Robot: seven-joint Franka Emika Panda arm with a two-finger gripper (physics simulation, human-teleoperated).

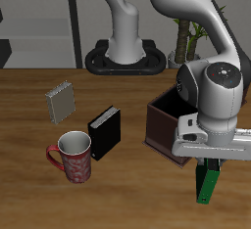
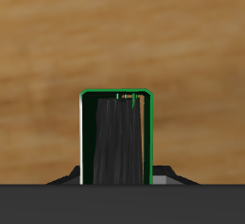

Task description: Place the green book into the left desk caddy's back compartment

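My gripper (image 1: pixel 207 167) is shut on the green book (image 1: pixel 205 188), which hangs upright below the fingers, near the table's front edge. In the wrist view the book (image 2: pixel 115 137) shows end-on, with a bright green cover edge around dark pages and bare wood behind it. The left desk caddy (image 1: pixel 161 121), a dark maroon box, stands just behind the gripper. My wrist hides most of it, so only one corner and part of the open top show. Its compartments and partitions are hidden. The book is outside the caddy, on the side nearer the front edge.
A black book (image 1: pixel 104 132) lies beside the caddy toward the table's middle. A red patterned mug (image 1: pixel 74 158) stands in front of it. A grey book stands upright farther back. The robot base (image 1: pixel 125 57) is at the table's back.
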